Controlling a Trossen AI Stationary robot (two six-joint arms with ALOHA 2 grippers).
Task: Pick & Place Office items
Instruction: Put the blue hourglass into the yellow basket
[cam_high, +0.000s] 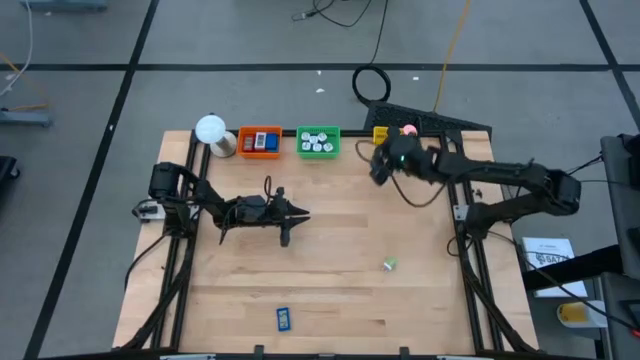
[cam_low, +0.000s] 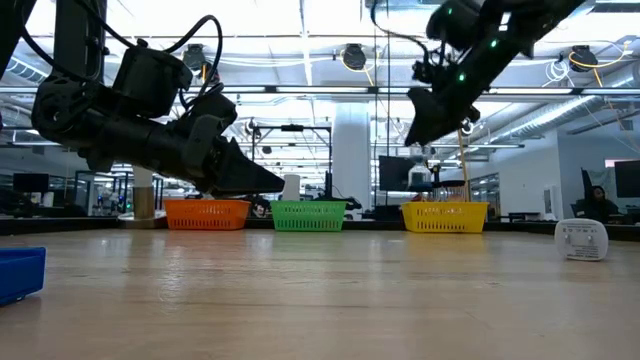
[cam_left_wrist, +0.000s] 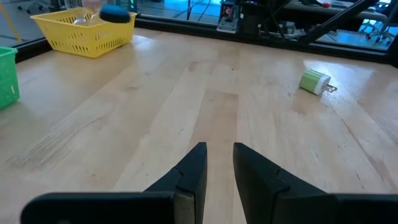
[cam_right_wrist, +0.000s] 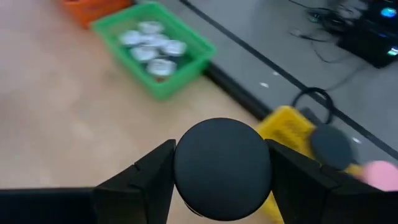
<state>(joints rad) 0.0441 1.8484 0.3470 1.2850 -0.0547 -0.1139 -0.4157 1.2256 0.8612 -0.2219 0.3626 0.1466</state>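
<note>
Overhead, right claw (cam_right_wrist: 221, 171) grips black roll (cam_right_wrist: 222, 165).

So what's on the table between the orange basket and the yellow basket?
The green basket, with small white pieces inside, sits between the orange basket and the yellow basket. The high view shows it; the low view does too.

A pale wooden surface (cam_high: 330, 260) carries an orange tray (cam_high: 260, 141), a green tray (cam_high: 318, 142) and a yellow tray (cam_high: 381, 134) along its far edge, beside a white ball lamp (cam_high: 211, 129). A blue rectangle (cam_high: 284, 318) lies near the front edge; a small green plug (cam_high: 389, 264) lies right of the middle.
</note>
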